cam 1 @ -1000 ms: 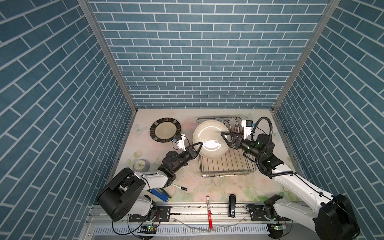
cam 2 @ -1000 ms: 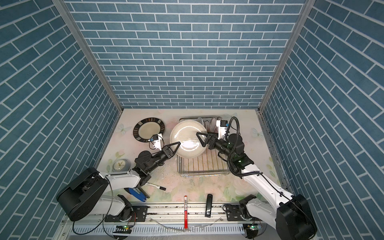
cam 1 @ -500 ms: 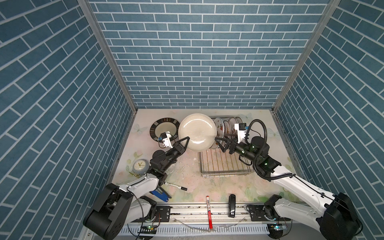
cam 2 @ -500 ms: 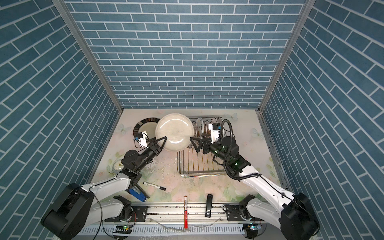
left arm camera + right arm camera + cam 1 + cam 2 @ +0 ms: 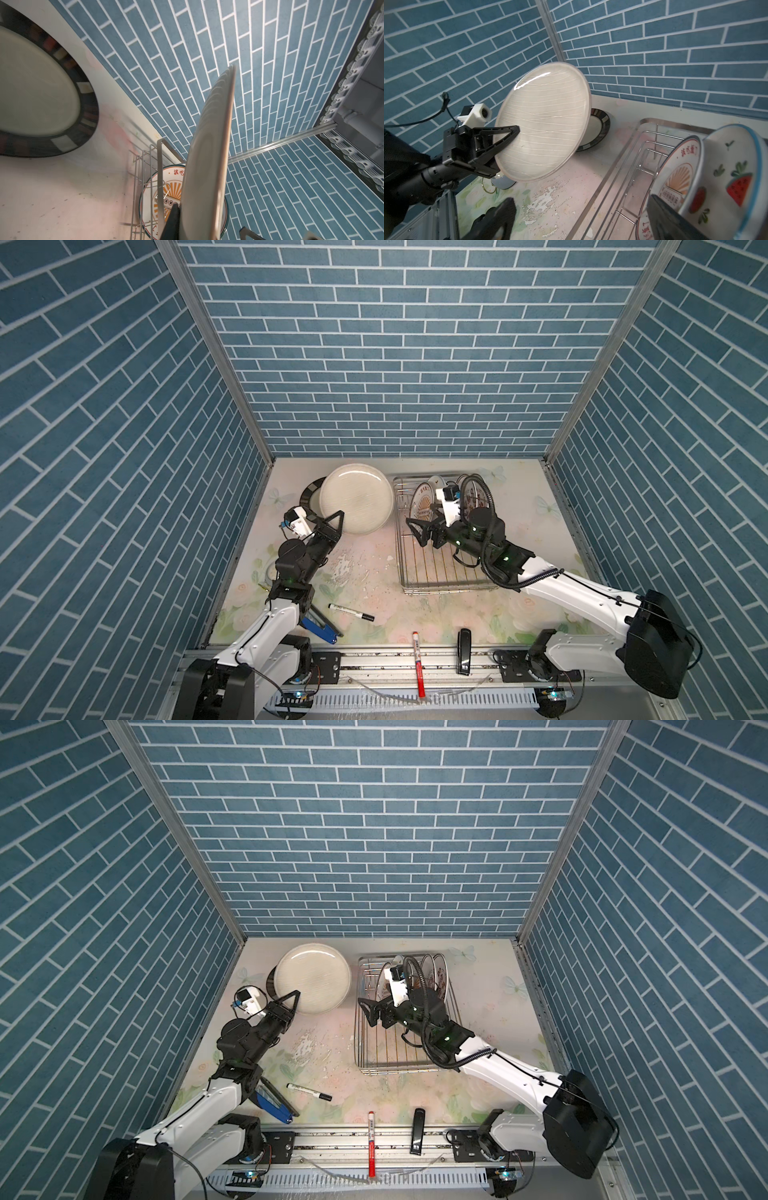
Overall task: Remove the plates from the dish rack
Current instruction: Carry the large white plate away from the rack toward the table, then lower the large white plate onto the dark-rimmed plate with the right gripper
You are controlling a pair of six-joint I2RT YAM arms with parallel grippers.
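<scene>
1. Starting at the left gripper (image 5: pixel 338 519): it is clamped narrow on the near rim of the grey plate (image 5: pixel 358 498), one finger lying across the face and the other hidden behind it.
2. The right wrist view shows that plate (image 5: pixel 544 122) clear of the table (image 5: pixel 550 199), held up in the air and tilted, its lined face turned towards the rack side.
3. Just behind and below it, flat on the table by the back wall, lies the dark-rimmed plate (image 5: pixel 600 128). In both top views the grey plate overlaps it, so this looks like the unloading spot.
4. My read is that the step in hand is the carry-and-place of the grey plate, out of the rack but not yet set down.
5. Across to the right gripper (image 5: pixel 426 533): jaws spread wide and holding nothing, hovering above the dish rack (image 5: pixel 440 572) just in front of the standing plates.
6. The plates in the rack stand upright at its far end, the sunburst plate (image 5: pixel 675 182) in front, the watermelon plate (image 5: pixel 733 172) behind it, and more beyond that.
7. The left arm's next move calls for levelling the grey plate and lowering it gently onto the dark-rimmed one, letting go only once it rests there. Released at this tilt, it would likely slide or clatter.
8. The right arm, I'd judge, needs to leave the sunburst plate in the rack and swing across to the left, towards the plates by the back wall.
</scene>
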